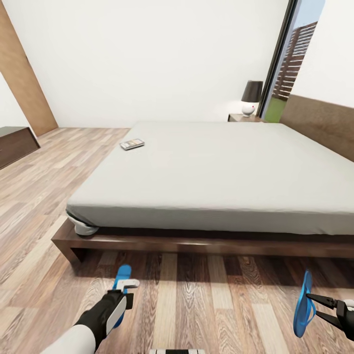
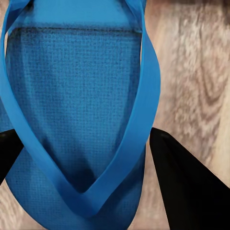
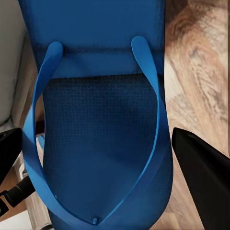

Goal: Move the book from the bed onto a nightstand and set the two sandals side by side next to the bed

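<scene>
Sandals: L sandal [image 1: 121,285] sat between L gripper [image 1: 129,291] jaws, over floor [image 1: 196,305] by bed [image 1: 221,172]; R sandal [image 1: 303,305] on edge between R gripper [image 1: 310,305] jaws. Clamped or just straddling: can't tell. Book [image 1: 132,144] lay on mattress, far-left edge. Nightstand [image 1: 244,117] w/ lamp [image 1: 251,97] beyond.

White walls [image 1: 147,59], plain, evenly lit. Light wood-plank floor [image 1: 196,305], grain running toward the camera. Large low bed [image 1: 221,172] filling the middle: grey mattress, dark brown platform frame, flat brown headboard [image 1: 319,125] at right. Dark nightstand [image 1: 243,118] in the far corner beside the headboard, carrying a lamp [image 1: 250,98] with black shade and round white base. Tall dark-framed window [image 1: 295,59] behind it, showing a slatted fence, grass and sky. Brown wooden panel [image 1: 27,93] slanting along the left wall. Low dark cabinet [image 1: 17,142] at far left.
</scene>
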